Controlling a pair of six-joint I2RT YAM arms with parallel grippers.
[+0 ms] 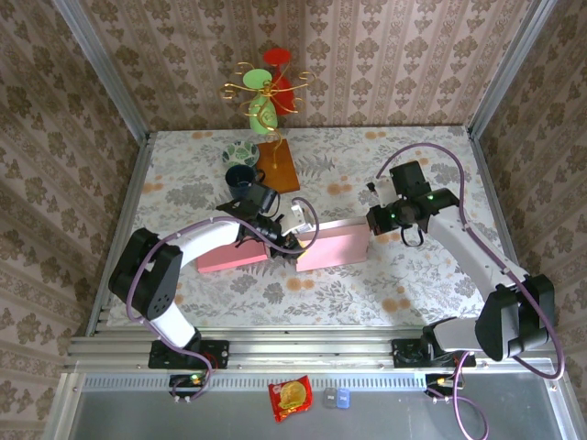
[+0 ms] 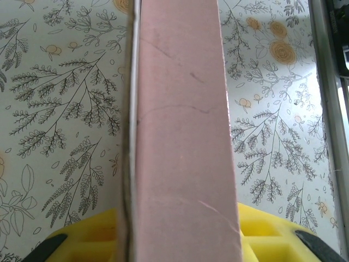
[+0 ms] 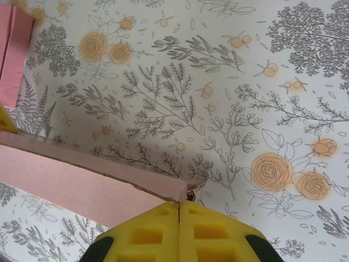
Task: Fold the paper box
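The left fingers [image 2: 262, 229] are gripping a pink wall of the paper box [image 2: 180, 136], which is passing between them and covering their tips; the frame is cutting off its far end. The right fingers [image 3: 147, 232] are pressing fully together, with the box's corner lying just at their tips on the floral bench [image 3: 245, 82]. Whether paper is being pinched in that seam is unclear.
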